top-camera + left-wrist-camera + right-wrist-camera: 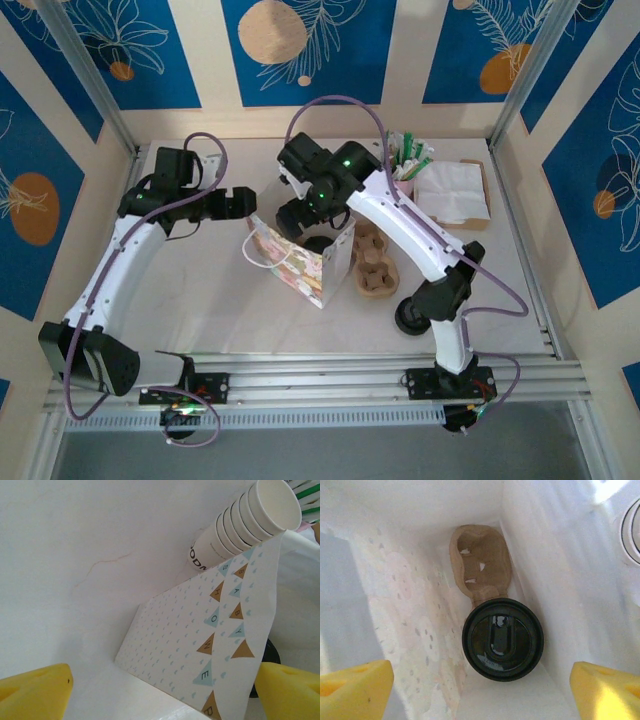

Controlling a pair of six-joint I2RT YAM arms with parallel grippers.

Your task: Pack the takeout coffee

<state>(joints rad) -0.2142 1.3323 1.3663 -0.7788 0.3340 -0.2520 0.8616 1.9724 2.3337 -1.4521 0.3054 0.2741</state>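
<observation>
Currently I'm seeing the takeout coffee (pixel 502 639) sitting upright at one end of the cardboard carrier (pixel 492 555) inside the paper bag (pixel 300 265). The right gripper (pixel 480 687) is hanging released above it, and the left gripper (pixel 162 692) is hanging open left of the bag. I'm worrying about a finger snagging the bag wall on withdrawal and toppling it all.

Lidded cup (pixel 502 639) in carrier (pixel 482 560), inside bag (pixel 300 262), cup stack (pixel 250 520) beside bag

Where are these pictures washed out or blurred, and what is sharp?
Right wrist view: light bleaches the paper bag's inner walls, the takeout coffee's black lid is sharp, the yellow fingertips are soft. Left wrist view: the white tabletop is almost overexposed, the bag's print crisp. Top external view: evenly lit, sharp.
</observation>
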